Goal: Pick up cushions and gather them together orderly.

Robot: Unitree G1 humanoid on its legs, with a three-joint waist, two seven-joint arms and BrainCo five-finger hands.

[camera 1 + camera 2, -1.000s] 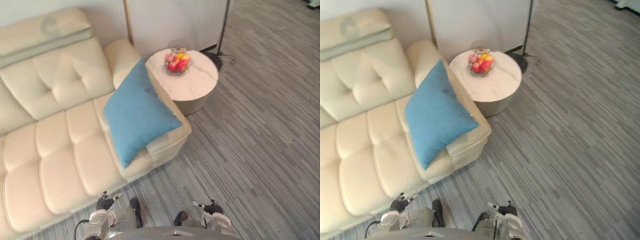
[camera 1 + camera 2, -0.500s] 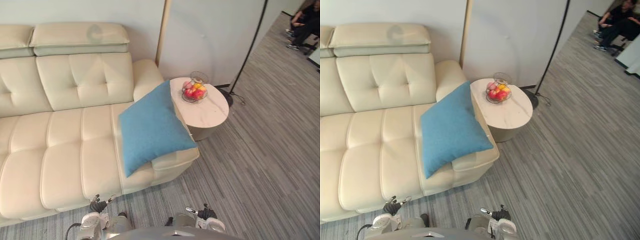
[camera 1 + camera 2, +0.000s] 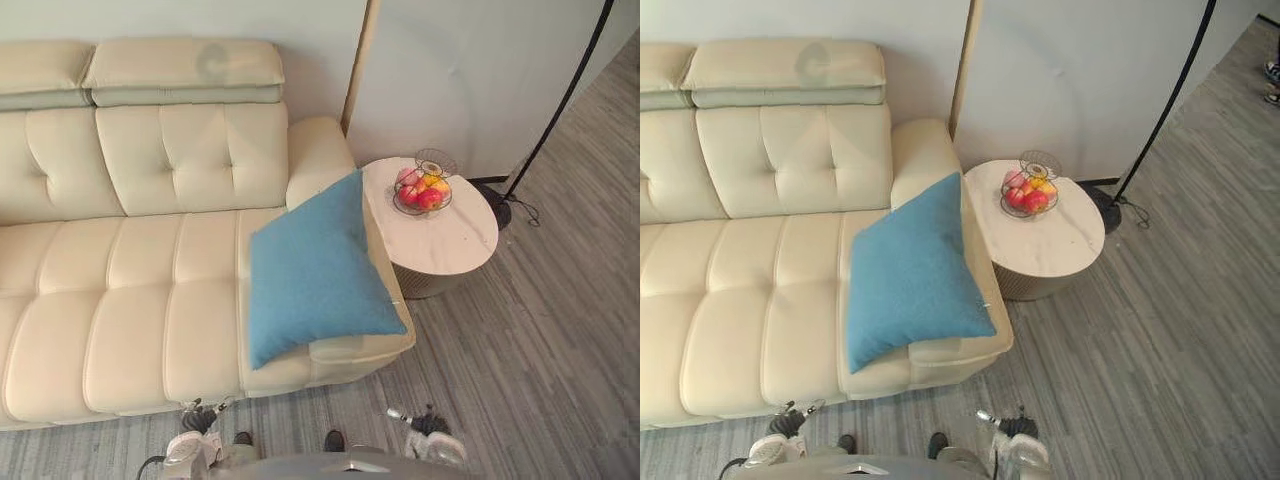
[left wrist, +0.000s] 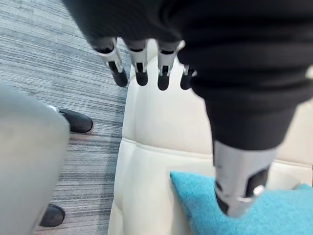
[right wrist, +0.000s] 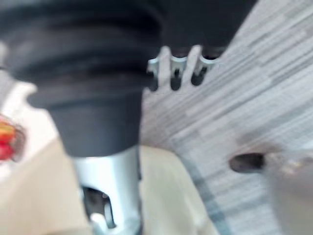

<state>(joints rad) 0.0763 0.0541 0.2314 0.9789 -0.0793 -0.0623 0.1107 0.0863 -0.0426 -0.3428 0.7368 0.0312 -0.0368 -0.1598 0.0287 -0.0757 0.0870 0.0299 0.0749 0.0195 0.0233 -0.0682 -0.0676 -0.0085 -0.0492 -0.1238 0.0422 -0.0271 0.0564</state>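
A blue square cushion (image 3: pixel 318 272) leans on the right armrest end of the cream leather sofa (image 3: pixel 120 300), tilted, one corner hanging over the seat's front. A corner of the blue cushion (image 4: pixel 244 210) also appears in the left wrist view past the thumb. My left hand (image 3: pixel 197 418) hangs low in front of the sofa's front edge, fingers straight and holding nothing. My right hand (image 3: pixel 425 428) hangs low over the floor to the right of the sofa, fingers relaxed and empty. Both hands are well below and apart from the cushion.
A round white marble side table (image 3: pixel 450 240) stands right of the armrest with a wire bowl of fruit (image 3: pixel 421 190) on it. A black floor lamp pole (image 3: pixel 560 110) with its base (image 3: pixel 497 210) rises behind the table. Grey striped carpet (image 3: pixel 540 360) stretches to the right.
The whole picture has shifted and levelled, so the camera has moved; the sofa and table now sit further right. Both hands stay low and empty. The cushion has not moved on the sofa.
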